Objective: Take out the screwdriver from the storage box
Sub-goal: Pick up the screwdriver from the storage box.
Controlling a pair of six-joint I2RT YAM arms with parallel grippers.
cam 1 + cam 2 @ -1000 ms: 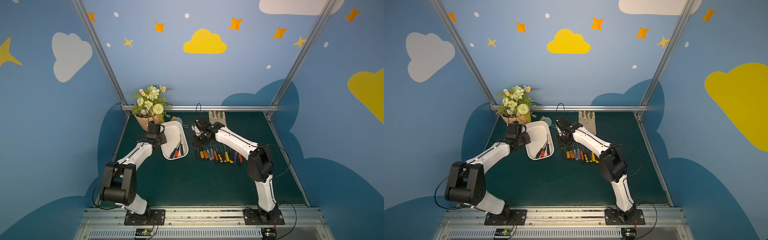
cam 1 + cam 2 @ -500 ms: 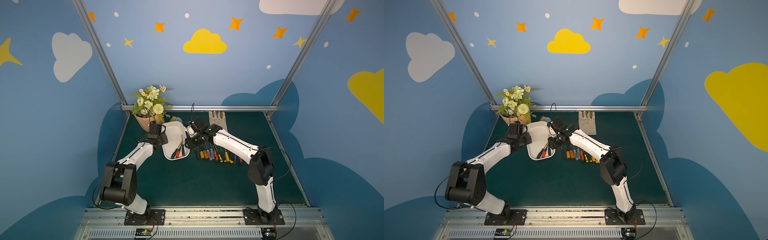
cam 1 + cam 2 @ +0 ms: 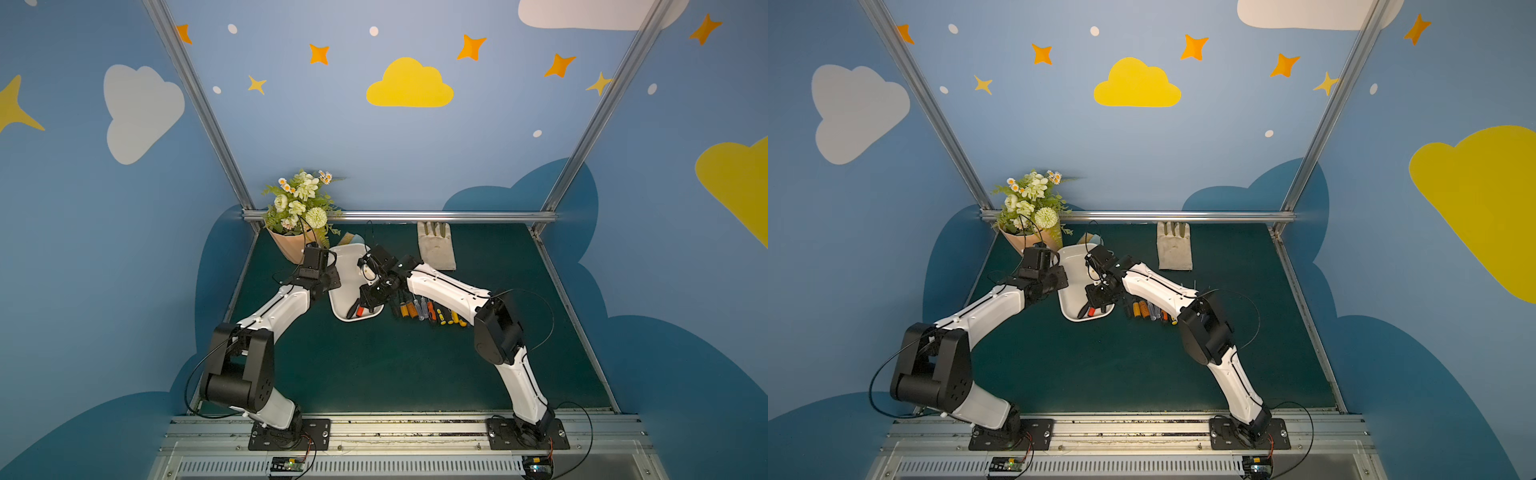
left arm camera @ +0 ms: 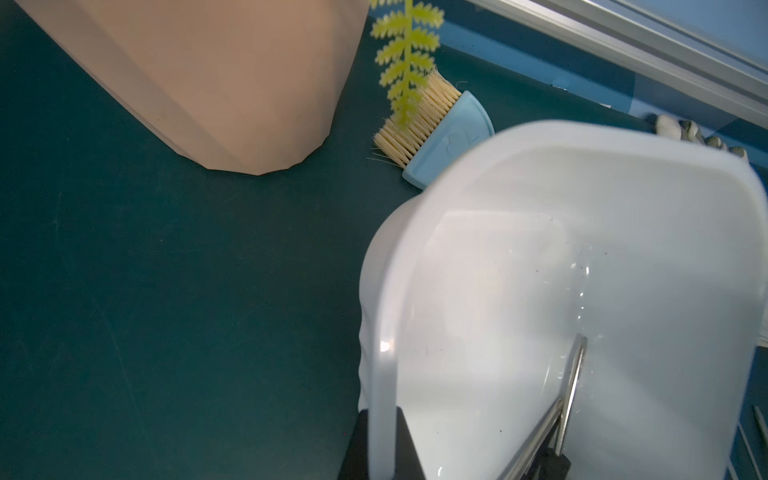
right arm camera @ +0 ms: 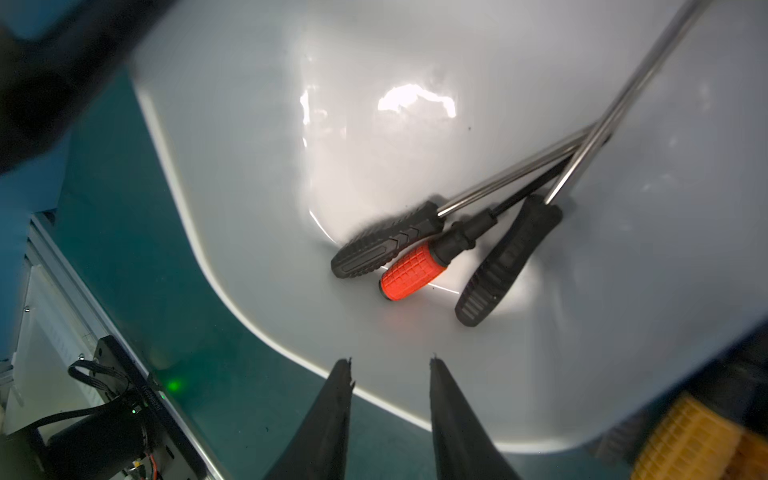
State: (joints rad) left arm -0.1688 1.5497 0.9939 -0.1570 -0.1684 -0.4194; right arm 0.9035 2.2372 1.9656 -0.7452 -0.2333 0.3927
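Note:
The white storage box (image 3: 349, 274) (image 3: 1073, 270) lies on the green mat and looks tilted. My left gripper (image 3: 331, 269) (image 4: 382, 449) is shut on its side rim (image 4: 384, 332). Three screwdrivers lie gathered at its near end: one with an orange handle (image 5: 411, 272) (image 3: 360, 311) between two with black handles (image 5: 386, 243) (image 5: 505, 262). Their steel shafts cross. My right gripper (image 5: 391, 361) (image 3: 368, 305) (image 3: 1098, 307) hangs open just above that end. Nothing is between its fingers (image 5: 336, 399), and the handles lie a short way beyond the tips.
A row of several screwdrivers (image 3: 424, 309) lies on the mat right of the box, under my right arm. A grey glove (image 3: 435, 245) lies at the back. The peach flower pot (image 3: 291, 245) and a blue brush (image 4: 440, 133) stand behind the box, near the back rail.
My right gripper has swung left from above the row of screwdrivers to over the box's near end, and its jaws have narrowed a little. The left gripper has kept its hold on the rim.

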